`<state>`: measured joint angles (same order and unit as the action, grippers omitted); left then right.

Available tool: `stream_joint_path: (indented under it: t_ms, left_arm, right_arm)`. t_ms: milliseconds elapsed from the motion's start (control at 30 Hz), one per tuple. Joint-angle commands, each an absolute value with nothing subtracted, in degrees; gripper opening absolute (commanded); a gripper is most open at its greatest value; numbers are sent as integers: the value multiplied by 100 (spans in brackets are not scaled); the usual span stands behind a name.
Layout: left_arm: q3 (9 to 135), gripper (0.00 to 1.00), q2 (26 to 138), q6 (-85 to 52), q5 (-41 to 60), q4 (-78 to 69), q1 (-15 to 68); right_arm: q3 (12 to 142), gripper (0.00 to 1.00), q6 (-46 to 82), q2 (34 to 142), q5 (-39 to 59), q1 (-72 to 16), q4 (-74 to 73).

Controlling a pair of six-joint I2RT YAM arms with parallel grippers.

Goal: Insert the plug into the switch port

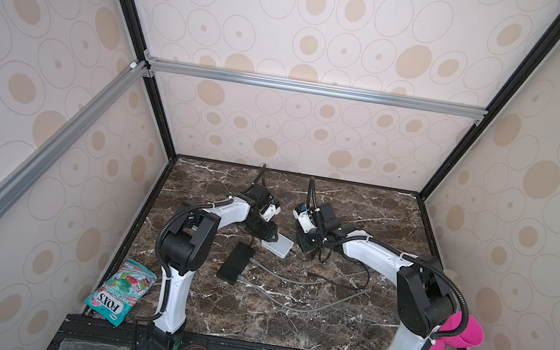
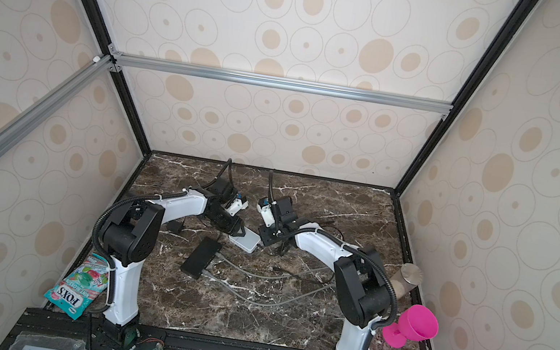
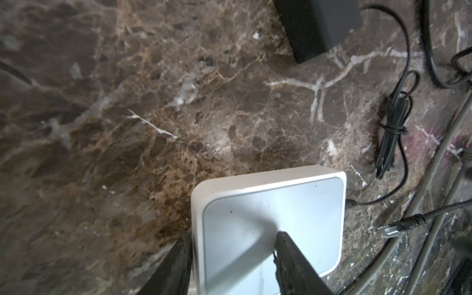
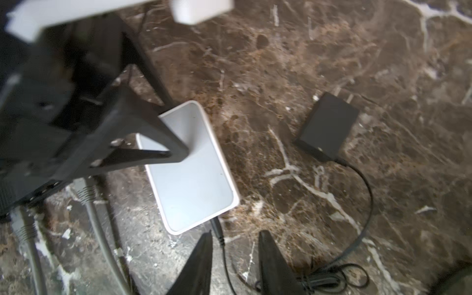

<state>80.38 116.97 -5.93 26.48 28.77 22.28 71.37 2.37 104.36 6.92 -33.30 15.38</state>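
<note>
The white switch (image 1: 278,246) (image 2: 244,240) lies flat mid-table. My left gripper (image 3: 234,233) is open over one end of the switch (image 3: 270,217), with one finger against its side wall and the other hovering above its top. A black barrel plug (image 4: 216,228) (image 3: 351,203) sits in the side of the switch (image 4: 194,173). My right gripper (image 4: 237,232) is open just behind the plug, and its thin black cable runs between the fingers without being pinched. In both top views the grippers (image 1: 270,237) (image 1: 310,249) flank the switch.
A loose network connector (image 3: 388,228) on a grey cable lies beside the switch. A black power adapter (image 4: 328,127), a tied cable bundle (image 3: 392,132) and a flat black box (image 1: 236,262) with grey cables lie nearby. A candy bag (image 1: 121,291) and a pink cup (image 1: 463,332) sit at the front corners.
</note>
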Motion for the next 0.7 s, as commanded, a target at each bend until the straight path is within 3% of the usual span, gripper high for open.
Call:
stream_joint_path:
  t_ms: [0,100,233,667]
  left_arm:
    - [7894,57,11682,-616,2409,3123,2217]
    - [7825,63,11417,-731,2303,2926,2131]
    - [7603,69,10853,-1014,2351,2468,2037]
    - [7339,70,9870,-1268,2663,2005,1985]
  right_arm:
    - [7159,50,986,10460,621,-3130,1405]
    - [7638,59,1361,10694,35,-3129,1679]
    - [8547,59,1570,11291,-359,-3129,2298]
    - [10713,52,2288,13000,-402,-3149,3455]
